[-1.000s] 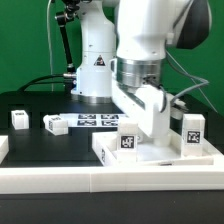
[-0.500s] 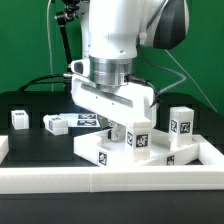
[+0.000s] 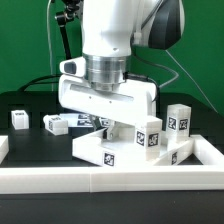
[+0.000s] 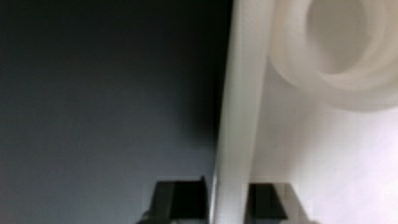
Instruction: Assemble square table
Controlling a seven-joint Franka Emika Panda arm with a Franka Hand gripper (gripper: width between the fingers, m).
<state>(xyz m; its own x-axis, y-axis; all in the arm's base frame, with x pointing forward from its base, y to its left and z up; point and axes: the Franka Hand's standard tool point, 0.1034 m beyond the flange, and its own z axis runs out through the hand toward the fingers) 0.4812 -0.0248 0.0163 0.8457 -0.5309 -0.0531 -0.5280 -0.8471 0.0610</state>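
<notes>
The square table's white slab (image 3: 95, 150) lies near the front wall, turned at an angle, with a tag on its near edge. Two white tagged legs (image 3: 150, 135) (image 3: 178, 120) stand upright on it. Two loose legs (image 3: 19, 118) (image 3: 55, 123) lie on the black table at the exterior view's left. My gripper (image 3: 108, 126) reaches down onto the slab under the big white hand. In the wrist view the slab's rim (image 4: 231, 110) runs between the two dark fingertips (image 4: 178, 203), so the gripper (image 4: 222, 205) is shut on it.
A long low white border wall (image 3: 110, 178) runs along the front, with a piece at the exterior view's left (image 3: 3, 148). The marker board (image 3: 90, 121) lies flat behind the slab. The robot's base (image 3: 95, 65) stands at the back.
The wrist has turned and swung towards the exterior view's left, and the slab with its upright legs has rotated and slid that way with it.
</notes>
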